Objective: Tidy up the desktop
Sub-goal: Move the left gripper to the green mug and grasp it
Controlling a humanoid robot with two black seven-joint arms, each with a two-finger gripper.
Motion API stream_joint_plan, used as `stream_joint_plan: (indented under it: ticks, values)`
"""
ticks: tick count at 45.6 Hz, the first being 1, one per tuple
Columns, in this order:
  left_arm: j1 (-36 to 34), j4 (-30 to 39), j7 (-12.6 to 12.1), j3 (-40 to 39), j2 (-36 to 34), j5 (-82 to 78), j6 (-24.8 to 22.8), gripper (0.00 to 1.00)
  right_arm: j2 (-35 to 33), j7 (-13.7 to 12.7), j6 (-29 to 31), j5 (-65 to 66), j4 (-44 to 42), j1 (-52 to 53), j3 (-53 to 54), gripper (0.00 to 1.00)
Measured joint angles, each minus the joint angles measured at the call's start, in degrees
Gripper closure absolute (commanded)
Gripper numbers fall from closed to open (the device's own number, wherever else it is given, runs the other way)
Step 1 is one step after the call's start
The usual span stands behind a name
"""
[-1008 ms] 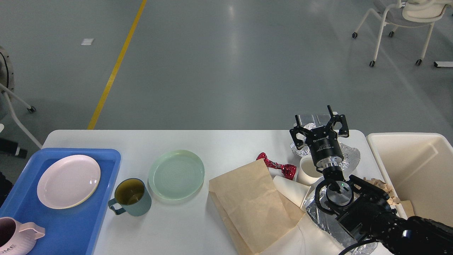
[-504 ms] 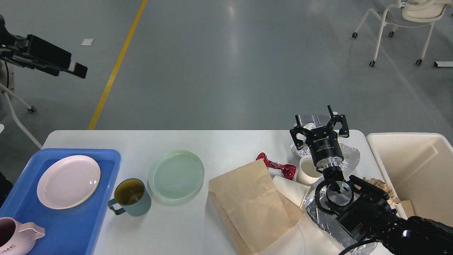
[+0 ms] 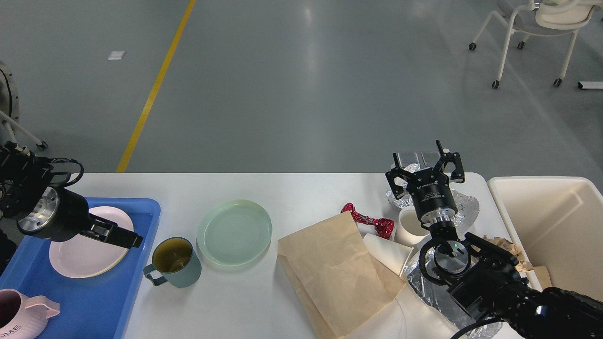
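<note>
Left gripper (image 3: 123, 237), aperture indiscernible, over blue tray (image 3: 141, 263), presumably reaching toward teal mug (image 3: 175, 262); right gripper (image 3: 425, 162), fingers spread and empty, above foil (image 3: 464, 209) on desktop (image 3: 292, 188).

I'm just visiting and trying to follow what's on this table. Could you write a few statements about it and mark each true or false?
1. The pink plate lies in the blue tray. True.
2. The green plate is stacked on the pink plate. False: it lies alone on the desktop.
3. The teal mug stands between tray and green plate. True.
4. The cream bin sits at the left end. False: at the right end.
5. The red foil wrapper lies in the bin. False: on the desktop, beside the brown paper bag.
</note>
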State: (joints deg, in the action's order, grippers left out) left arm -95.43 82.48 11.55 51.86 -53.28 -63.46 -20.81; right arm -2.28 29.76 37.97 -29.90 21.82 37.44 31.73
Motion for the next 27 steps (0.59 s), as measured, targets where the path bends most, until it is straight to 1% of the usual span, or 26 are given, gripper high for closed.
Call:
stream_joint_plan:
  ticks: [3, 6, 12, 18, 24, 27]
  values:
    - [2.0, -1.9, -0.1, 1.0, 1.3, 0.1, 2.8, 0.14, 0.0, 0.0, 0.0, 0.0, 0.0, 0.0, 0.0, 0.00]
    - [4.1, -4.0, -0.3, 1.1, 2.6, 0.2, 4.3, 0.16, 0.0, 0.0, 0.0, 0.0, 0.0, 0.0, 0.0, 0.00]
    - [7.2, -6.9, -0.7, 0.3, 4.8, 1.1, 5.3, 0.19, 0.0, 0.0, 0.0, 0.0, 0.0, 0.0, 0.0, 0.00]
    - [10.3, -8.3, -3.1, -1.4, 6.8, 4.1, 6.7, 0.25, 0.0, 0.0, 0.0, 0.0, 0.0, 0.0, 0.0, 0.00]
    - [13.2, -10.2, -4.5, -3.2, 10.0, 5.2, 7.6, 0.29, 0.0, 0.0, 0.0, 0.0, 0.0, 0.0, 0.0, 0.00]
    - [14.6, -11.3, -5.2, -4.0, 11.2, 5.3, 7.8, 0.32, 0.0, 0.0, 0.0, 0.0, 0.0, 0.0, 0.0, 0.00]
